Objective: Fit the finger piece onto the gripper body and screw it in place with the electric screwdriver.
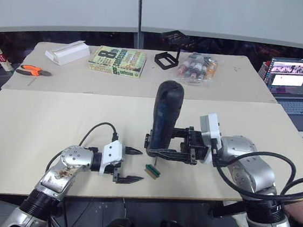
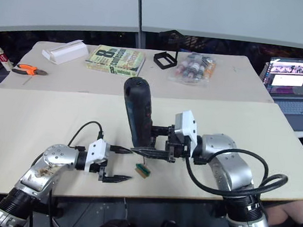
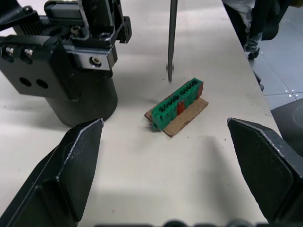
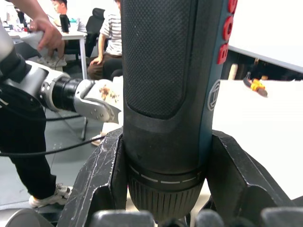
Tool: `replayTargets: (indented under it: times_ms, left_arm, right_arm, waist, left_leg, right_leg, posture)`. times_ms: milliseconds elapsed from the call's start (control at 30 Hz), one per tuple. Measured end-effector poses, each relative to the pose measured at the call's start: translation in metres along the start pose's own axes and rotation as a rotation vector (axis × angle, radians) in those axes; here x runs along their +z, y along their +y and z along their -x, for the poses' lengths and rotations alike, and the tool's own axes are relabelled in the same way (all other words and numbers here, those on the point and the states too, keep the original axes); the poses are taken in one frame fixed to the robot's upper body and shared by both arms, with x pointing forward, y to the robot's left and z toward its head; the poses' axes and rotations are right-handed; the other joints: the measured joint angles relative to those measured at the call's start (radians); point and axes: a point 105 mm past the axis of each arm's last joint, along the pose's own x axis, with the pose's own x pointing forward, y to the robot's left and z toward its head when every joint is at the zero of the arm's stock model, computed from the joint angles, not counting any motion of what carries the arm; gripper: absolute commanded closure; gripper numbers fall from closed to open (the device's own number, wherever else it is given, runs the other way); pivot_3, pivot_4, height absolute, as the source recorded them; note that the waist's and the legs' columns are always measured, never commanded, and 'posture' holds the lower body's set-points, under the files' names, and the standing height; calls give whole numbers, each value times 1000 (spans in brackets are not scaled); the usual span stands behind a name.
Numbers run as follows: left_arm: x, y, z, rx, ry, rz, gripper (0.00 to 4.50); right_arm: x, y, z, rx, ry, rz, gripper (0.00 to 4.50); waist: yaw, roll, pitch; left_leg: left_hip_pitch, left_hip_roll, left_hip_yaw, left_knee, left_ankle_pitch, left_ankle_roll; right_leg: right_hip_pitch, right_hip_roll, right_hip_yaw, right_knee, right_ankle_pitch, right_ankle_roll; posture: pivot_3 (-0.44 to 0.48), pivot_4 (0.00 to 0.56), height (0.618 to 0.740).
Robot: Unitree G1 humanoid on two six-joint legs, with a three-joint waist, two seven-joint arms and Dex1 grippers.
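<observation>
Right gripper point(image 1: 156, 149): I see its jaws clamped on the electric screwdriver point(image 1: 165, 115), low on the barrel.
Electric screwdriver: upright, bit tip down, just above the counter point(image 1: 58, 120) beside the green block point(image 3: 177, 98).
Left gripper point(image 1: 132, 166): resting low at the counter's near edge, jaws apart, holding nothing, facing the green block.
Green block: on a brown scrap, between the two grippers.
Far counter: pliers point(image 1: 31, 70), book point(image 1: 118, 61).
</observation>
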Motion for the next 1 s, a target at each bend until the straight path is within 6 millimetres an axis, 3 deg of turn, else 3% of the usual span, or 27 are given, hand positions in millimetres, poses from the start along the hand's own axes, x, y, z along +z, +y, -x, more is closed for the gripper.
replayTargets:
  times_ms: [400,600,800,1000]
  left_arm:
    - [2,9,3,121,-56,24,59]
    - [6,24,-12,245,-130,83,59]
    - [16,39,-29,285,-174,110,59]
    - [2,41,-46,272,-105,115,59]
  right_arm:
    - [35,2,22,18,-20,28,2566]
    - [47,-4,36,-27,6,52,2566]
    - [50,-1,37,-28,7,47,2566]
    - [52,2,40,-40,10,57,2566]
  waist:
    - [1,0,0]
    - [5,0,0]
    - [3,-1,0]
    - [3,-1,0]
  left_leg:
    - [0,0,0,0,0,0]
    - [-1,0,0,0,0,0]
    - [-1,0,0,0,0,0]
    - [-1,0,0,1,0,0]
  right_leg:
    - [0,-1,0,0,0,0]
    - [0,-1,0,0,0,0]
    - [0,-1,0,0,0,0]
    - [0,-1,0,0,0,0]
  posture:
    - [0,150,740]
    - [0,150,740]
    - [0,150,740]
    - [0,150,740]
